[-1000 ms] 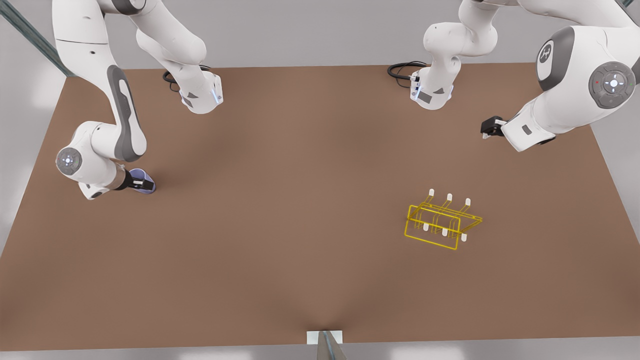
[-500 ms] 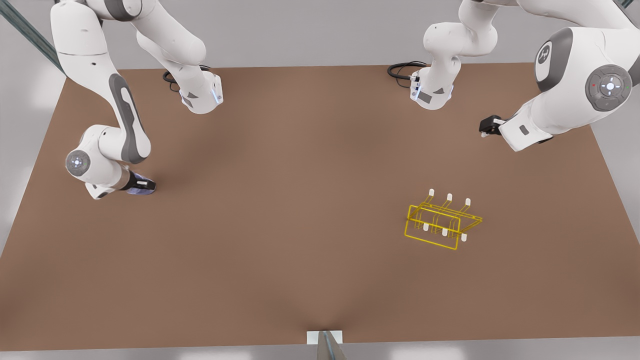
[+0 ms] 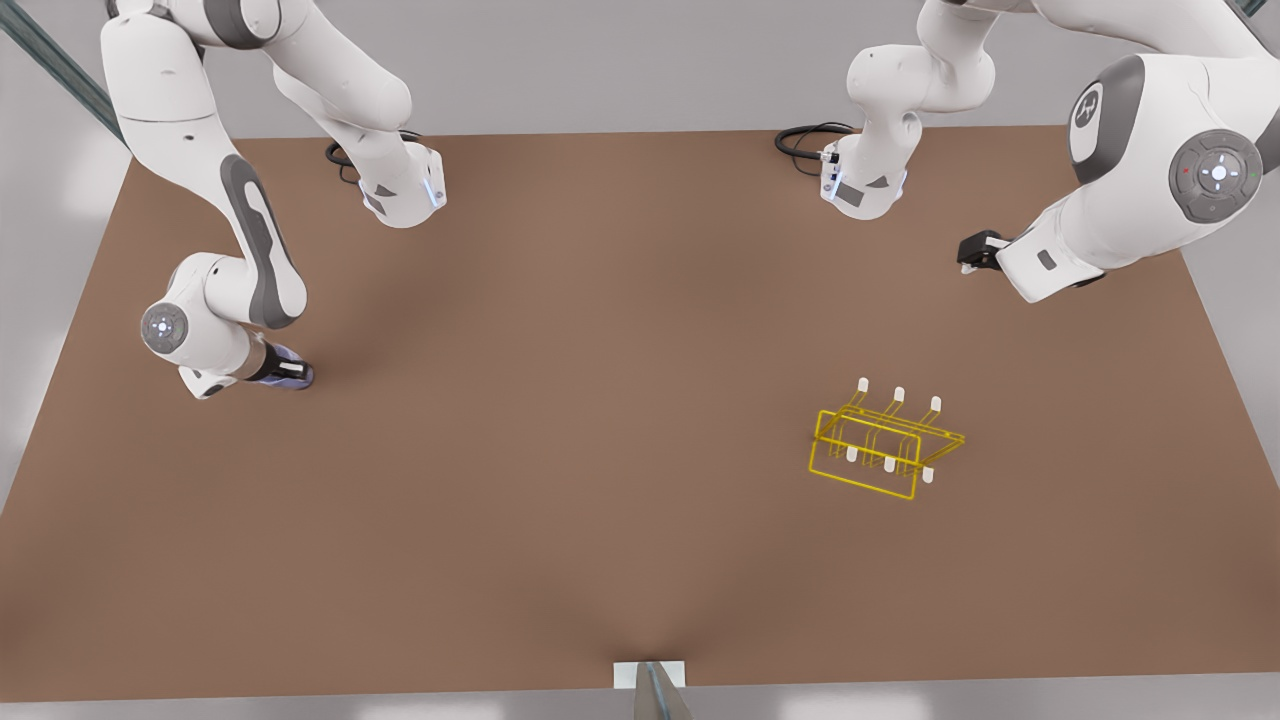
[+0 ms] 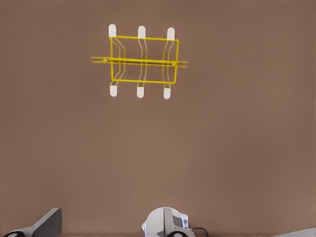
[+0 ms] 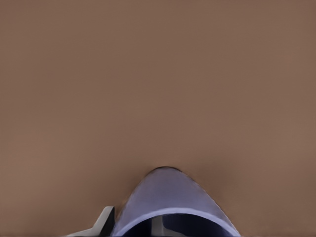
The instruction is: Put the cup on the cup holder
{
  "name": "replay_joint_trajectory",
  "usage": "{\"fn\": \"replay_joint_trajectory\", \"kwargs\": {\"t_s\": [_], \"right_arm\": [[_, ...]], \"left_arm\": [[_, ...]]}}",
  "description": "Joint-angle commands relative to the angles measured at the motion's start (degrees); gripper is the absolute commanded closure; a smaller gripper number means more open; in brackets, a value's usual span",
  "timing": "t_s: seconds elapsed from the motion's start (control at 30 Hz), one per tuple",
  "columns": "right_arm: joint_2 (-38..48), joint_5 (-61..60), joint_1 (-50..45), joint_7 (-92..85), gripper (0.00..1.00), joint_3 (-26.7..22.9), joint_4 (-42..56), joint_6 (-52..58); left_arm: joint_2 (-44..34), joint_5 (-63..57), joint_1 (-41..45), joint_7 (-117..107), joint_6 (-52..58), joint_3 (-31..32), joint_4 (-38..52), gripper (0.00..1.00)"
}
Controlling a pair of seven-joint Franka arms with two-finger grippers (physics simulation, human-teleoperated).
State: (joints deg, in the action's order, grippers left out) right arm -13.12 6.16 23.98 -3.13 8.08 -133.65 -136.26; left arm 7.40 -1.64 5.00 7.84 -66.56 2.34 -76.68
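Jaws of the right gripper point(image 3: 290, 373) straddle the cup point(image 3: 283, 355) on the bench point(image 3: 600, 400); closure cannot be confirmed. Left gripper point(image 3: 972, 253) waits, state undetermined. Cup holder point(image 3: 885, 445) stands well apart. Risk: off-centre grip tips cup.

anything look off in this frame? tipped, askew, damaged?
Nothing stands out. The cup holder stands upright on the table, its frame and all six capped prongs intact. The cup sits at the right gripper, far across the table from it. The left gripper waits above the holder.
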Motion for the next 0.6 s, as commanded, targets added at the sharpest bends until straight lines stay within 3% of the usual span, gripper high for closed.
{"fn": "replay_joint_trajectory", "kwargs": {"t_s": [0.0, 0.2, 0.33, 0.43, 0.47, 0.5, 0.57], "right_arm": [[-0.15, -0.01, 0.10, -0.47, 0.79, 0.00, 0.06, -0.41], [1.78, -0.01, -0.69, -0.12, 0.79, 0.18, 1.37, 1.78], [0.99, -2.99, -4.99, 11.29, 0.79, 1.50, 13.32, 12.42], [-1.73, -18.18, -10.35, 12.28, 0.79, 2.55, 15.87, 11.29], [-2.08, -30.30, -11.85, 9.05, 0.79, 4.04, 16.66, 8.83], [-6.12, -32.86, -13.26, 6.62, 0.79, 6.33, 23.16, 12.42], [-7.97, -54.92, -16.42, 4.89, 0.79, 10.37, 23.44, 10.32]], "left_arm": [[-0.02, 0.06, 0.01, -0.01, 0.03, 0.04, 0.04, 0.00], [-0.10, 0.06, 0.01, -0.01, 0.03, 0.04, 0.12, 0.00], [-0.19, 0.06, 0.01, -0.01, 0.03, 0.13, 0.12, 0.00], [-0.72, -0.03, 0.01, -0.63, 0.64, 0.13, 0.12, 0.00], [-0.72, -0.12, 0.01, -2.65, 0.82, 0.13, 0.12, 0.00], [-0.63, -0.03, 0.01, -4.05, 0.82, 0.04, 0.12, 0.00], [-0.10, -0.12, 0.01, -5.64, 0.47, 0.13, 0.12, 0.00]]}}
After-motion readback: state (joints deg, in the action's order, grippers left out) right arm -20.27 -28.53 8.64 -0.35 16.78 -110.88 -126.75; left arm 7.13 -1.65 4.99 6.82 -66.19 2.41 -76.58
